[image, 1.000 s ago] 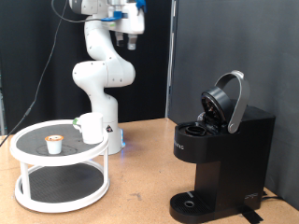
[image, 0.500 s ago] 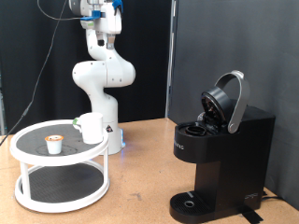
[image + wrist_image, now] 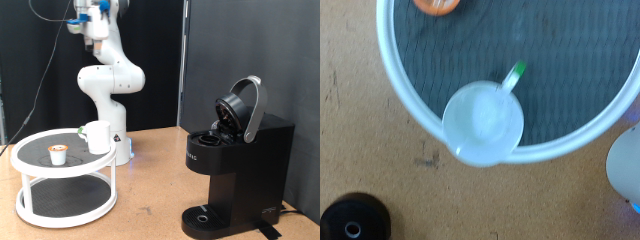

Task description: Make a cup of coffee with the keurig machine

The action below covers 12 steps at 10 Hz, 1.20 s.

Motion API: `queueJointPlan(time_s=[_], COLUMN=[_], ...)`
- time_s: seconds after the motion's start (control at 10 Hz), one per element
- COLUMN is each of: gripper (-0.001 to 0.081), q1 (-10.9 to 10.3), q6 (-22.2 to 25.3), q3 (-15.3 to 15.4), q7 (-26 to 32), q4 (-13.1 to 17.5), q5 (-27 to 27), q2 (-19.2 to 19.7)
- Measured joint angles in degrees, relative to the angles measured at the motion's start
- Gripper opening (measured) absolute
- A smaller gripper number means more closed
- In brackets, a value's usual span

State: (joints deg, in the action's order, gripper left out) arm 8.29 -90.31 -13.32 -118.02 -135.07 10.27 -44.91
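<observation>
The white cup [image 3: 97, 137] stands on the top shelf of a round white two-tier stand [image 3: 40, 190], at the exterior view's left. A small pod with a brown top [image 3: 58, 153] lies on the same shelf, apart from the cup. The black keurig machine [image 3: 235, 170] stands at the exterior view's right with its lid [image 3: 243, 108] raised. My gripper [image 3: 91, 42] hangs high above the stand, holding nothing. The wrist view looks straight down on the cup [image 3: 483, 122], its handle [image 3: 513, 77] and the pod [image 3: 438, 5]. No fingers show in the wrist view.
The robot's white base [image 3: 110, 85] stands just behind the stand, and shows at the wrist view's edge [image 3: 625, 165]. Brown tabletop [image 3: 150, 205] lies between stand and machine. A black round shape [image 3: 353, 217] sits in the wrist view's corner. Black curtains hang behind.
My gripper has swung towards the exterior view's left, from above the table's middle to above the stand. The cup, pod and machine have not moved.
</observation>
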Motion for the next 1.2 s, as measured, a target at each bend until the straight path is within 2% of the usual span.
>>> queueJointPlan(time_s=[0.3,0.7,0.9,1.2], gripper=[0.0734,0.0734,0.0734,0.0734], q1=[1.66,1.71,1.82,2.79], q6=[-2.42,-3.92,-7.79,-17.38], q3=[-4.80,-5.95,-6.56,-7.15], q7=[3.05,4.26,3.94,1.49], q4=[0.11,-0.72,-3.63,-8.72], q5=[2.62,2.57,3.12,6.28], q2=[1.06,1.53,2.08,5.60])
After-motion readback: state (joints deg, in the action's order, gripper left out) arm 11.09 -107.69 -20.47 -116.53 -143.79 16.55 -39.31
